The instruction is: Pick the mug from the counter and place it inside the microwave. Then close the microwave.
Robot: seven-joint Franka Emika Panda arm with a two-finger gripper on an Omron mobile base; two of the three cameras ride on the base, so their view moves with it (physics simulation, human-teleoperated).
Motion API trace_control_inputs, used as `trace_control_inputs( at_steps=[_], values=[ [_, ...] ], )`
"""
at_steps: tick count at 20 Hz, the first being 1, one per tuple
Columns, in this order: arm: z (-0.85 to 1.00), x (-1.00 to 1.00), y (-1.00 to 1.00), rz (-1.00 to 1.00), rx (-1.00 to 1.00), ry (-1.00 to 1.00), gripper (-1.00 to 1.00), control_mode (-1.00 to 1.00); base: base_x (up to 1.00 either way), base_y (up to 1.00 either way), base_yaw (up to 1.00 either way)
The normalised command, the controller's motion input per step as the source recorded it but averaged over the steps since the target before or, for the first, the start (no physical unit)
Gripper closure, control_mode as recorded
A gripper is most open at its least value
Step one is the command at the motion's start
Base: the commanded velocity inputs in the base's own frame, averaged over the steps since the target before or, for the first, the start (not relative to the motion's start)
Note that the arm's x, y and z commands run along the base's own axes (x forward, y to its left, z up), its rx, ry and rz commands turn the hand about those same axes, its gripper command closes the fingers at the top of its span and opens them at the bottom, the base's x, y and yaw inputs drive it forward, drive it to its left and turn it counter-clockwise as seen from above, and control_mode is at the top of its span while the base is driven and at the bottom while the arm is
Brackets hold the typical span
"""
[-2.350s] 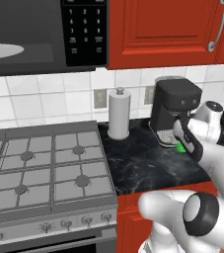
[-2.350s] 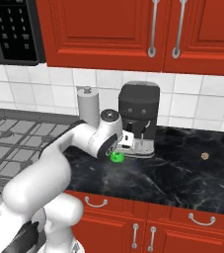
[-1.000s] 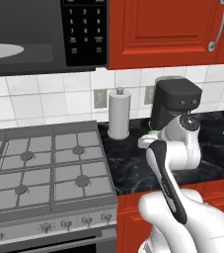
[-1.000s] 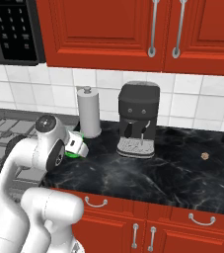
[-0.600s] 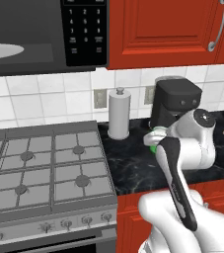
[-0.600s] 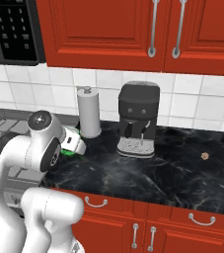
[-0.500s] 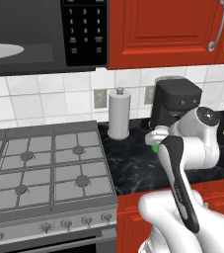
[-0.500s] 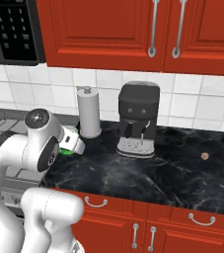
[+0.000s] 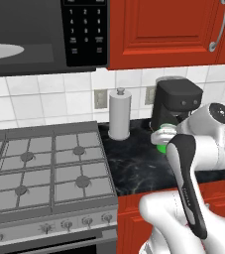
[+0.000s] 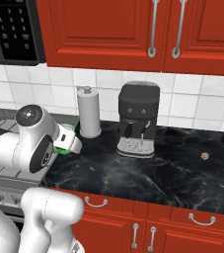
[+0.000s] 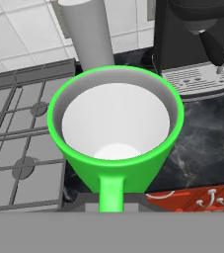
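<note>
The pincer is clamped on the green mug, carried clear above the black table. The mug's white inside faces the hand camera, with the paper towel roll and coffee machine behind it.

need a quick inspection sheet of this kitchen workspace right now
surface: black veined counter, with a small brown crumb-like item lying on it at the right.
job's things: green mug off the counter and carried by its handle, empty and white inside; microwave above the stovetop, turntable in sight.
clutter: paper towel roll, black coffee machine.
claw: claw holds the mug over the counter beside the coffee machine; its fingers are in view at the mug's handle.
cables: nothing seen.
surroundings: grey gas stovetop, red cabinets, white tile backsplash.
</note>
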Motion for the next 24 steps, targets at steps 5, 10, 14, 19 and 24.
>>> trace_control_inputs(
  at_steps=[5, 10, 14, 19, 24],
  values=[
    [0.00, 0.00, 0.00, 0.00, 0.00, 0.00, 1.00, -1.00, 0.00, 0.00, 0.00],
    [0.00, -0.03, 0.00, 0.00, 0.00, 0.00, 1.00, -1.00, 0.00, 0.00, 0.00],
    [0.00, -0.51, 0.49, 0.06, 0.00, -0.04, 1.00, -1.00, 0.00, 0.00, 0.00],
    [0.00, -0.25, 0.75, 0.07, 0.00, 0.00, 1.00, -1.00, 0.00, 0.00, 0.00],
    [-0.10, 0.04, 0.29, 0.03, 0.02, 0.00, 1.00, -1.00, 0.00, 0.00, 0.00]
  ],
)
